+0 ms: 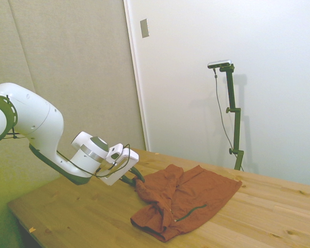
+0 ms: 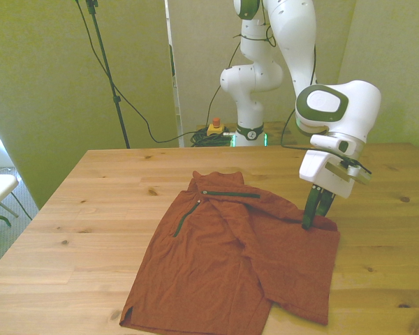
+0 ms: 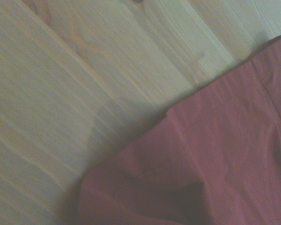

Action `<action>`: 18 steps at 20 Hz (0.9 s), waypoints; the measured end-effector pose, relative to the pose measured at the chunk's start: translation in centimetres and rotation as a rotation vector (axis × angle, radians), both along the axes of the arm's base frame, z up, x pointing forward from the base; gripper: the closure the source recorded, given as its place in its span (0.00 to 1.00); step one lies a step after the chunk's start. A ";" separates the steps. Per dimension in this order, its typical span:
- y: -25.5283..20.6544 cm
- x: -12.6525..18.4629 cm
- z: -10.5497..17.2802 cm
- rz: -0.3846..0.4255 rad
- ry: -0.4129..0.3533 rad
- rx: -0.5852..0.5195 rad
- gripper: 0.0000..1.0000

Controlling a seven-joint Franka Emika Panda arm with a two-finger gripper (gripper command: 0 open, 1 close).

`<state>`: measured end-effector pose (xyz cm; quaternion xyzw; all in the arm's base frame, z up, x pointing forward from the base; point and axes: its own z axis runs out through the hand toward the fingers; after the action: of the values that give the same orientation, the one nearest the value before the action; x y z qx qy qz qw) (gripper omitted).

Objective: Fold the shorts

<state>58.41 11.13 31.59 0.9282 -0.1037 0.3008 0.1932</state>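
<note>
shorts: soft, light, limp | hand: we see it pinching their edge on bench | we judge hem best

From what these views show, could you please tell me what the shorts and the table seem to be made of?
The shorts look like soft, matte woven fabric: they wrinkle and drape in folds, with dark zippers. The table looks like light wood, likely pine, with visible grain, knots and plank seams under a smooth finish.
</note>
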 end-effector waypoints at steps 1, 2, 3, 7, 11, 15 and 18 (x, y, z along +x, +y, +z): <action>-0.1 0.0 -0.1 -0.001 0.001 0.000 1.00; -0.1 0.1 -0.2 -0.001 0.002 0.000 1.00; -0.1 0.1 -0.3 -0.001 0.003 0.001 1.00; -0.1 0.0 -0.5 0.000 0.007 0.001 1.00; -0.6 0.6 0.4 -0.014 -0.011 0.007 1.00; -3.0 2.9 4.6 -0.070 -0.094 0.027 1.00; -5.2 5.0 7.9 -0.104 -0.140 0.040 1.00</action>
<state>63.38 5.94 39.47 0.9019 -0.1710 0.3522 0.1824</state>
